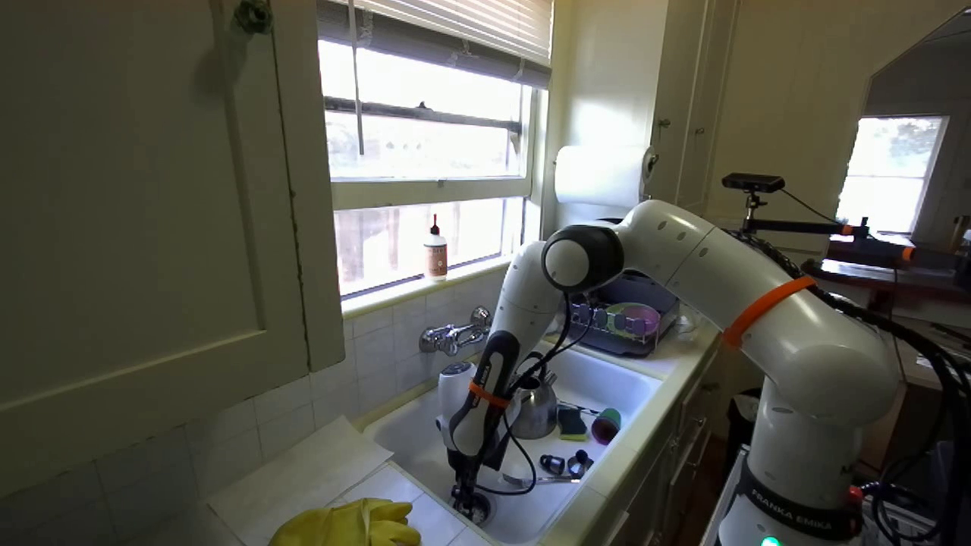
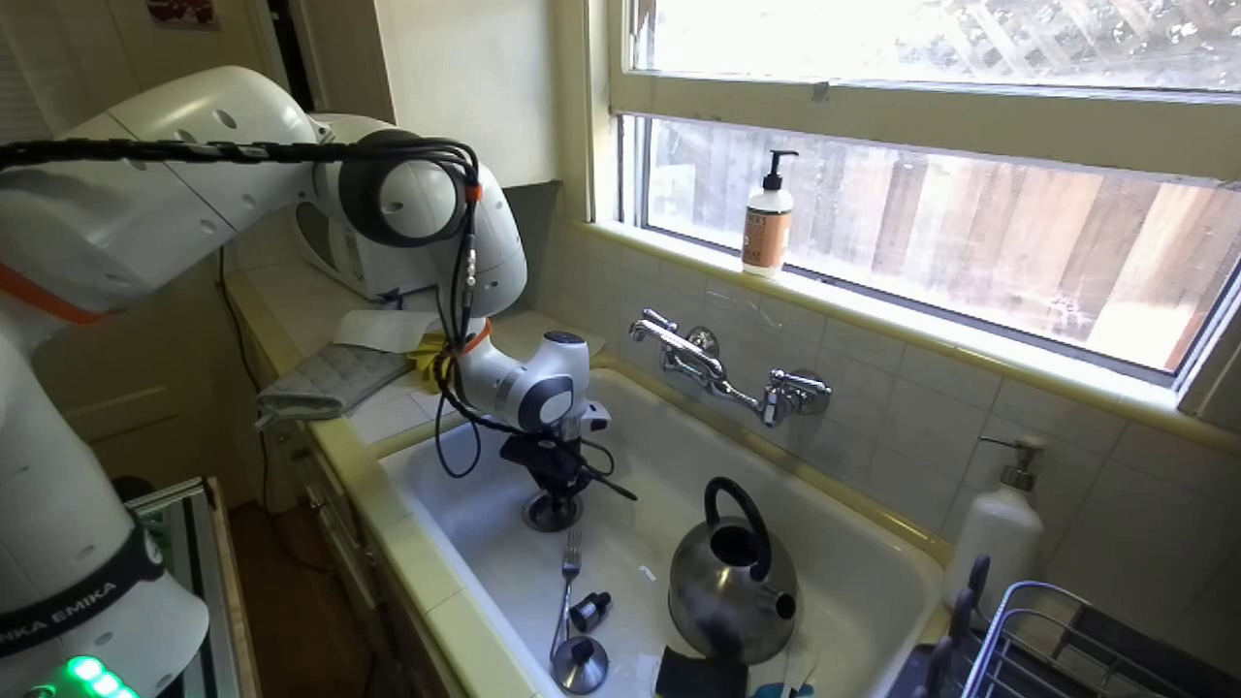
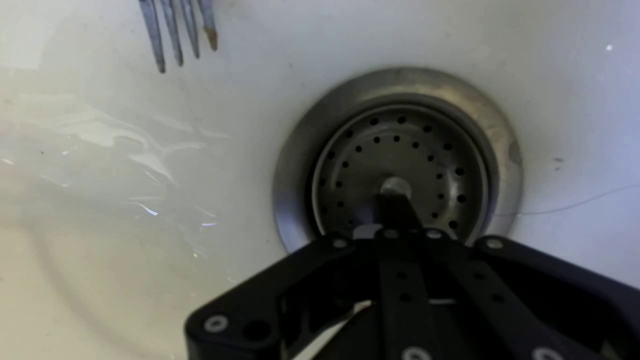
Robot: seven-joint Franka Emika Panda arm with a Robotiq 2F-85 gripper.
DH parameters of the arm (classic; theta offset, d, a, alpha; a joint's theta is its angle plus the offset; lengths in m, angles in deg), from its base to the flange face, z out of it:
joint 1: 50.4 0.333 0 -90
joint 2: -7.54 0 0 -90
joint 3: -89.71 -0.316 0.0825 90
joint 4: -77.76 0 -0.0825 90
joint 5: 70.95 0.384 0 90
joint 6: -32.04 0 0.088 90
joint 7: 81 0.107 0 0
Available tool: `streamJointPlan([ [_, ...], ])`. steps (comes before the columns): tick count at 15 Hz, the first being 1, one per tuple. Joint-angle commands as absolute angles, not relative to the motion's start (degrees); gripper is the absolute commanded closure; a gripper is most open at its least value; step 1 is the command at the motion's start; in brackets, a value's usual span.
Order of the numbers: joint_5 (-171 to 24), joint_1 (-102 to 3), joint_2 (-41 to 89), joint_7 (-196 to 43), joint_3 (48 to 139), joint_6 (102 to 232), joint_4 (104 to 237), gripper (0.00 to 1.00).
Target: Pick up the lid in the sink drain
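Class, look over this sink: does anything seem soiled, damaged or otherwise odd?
Yes, in the wrist view: the fork is brown at one outer tine's tip, perhaps residue. A thin line also runs across the white basin to the drain; whether hair or crack, I cannot tell.
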State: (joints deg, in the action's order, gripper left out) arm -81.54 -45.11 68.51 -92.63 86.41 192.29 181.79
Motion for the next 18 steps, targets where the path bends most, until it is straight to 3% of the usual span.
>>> streamJointPlan([
  [1,-81.2,-45.9,69.7,-92.8,85.6,191.5,181.6,1.00],
  [12,-81.0,-50.5,59.0,-95.6,82.0,193.2,193.3,1.00],
  [13,-80.9,-50.2,57.9,-95.1,82.3,193.1,194.2,0.74],
  [14,-80.9,-49.9,56.8,-94.7,82.5,193.3,195.2,0.73],
  [18,-77.6,-49.6,54.1,-90.2,82.1,191.1,195.9,0.44],
])
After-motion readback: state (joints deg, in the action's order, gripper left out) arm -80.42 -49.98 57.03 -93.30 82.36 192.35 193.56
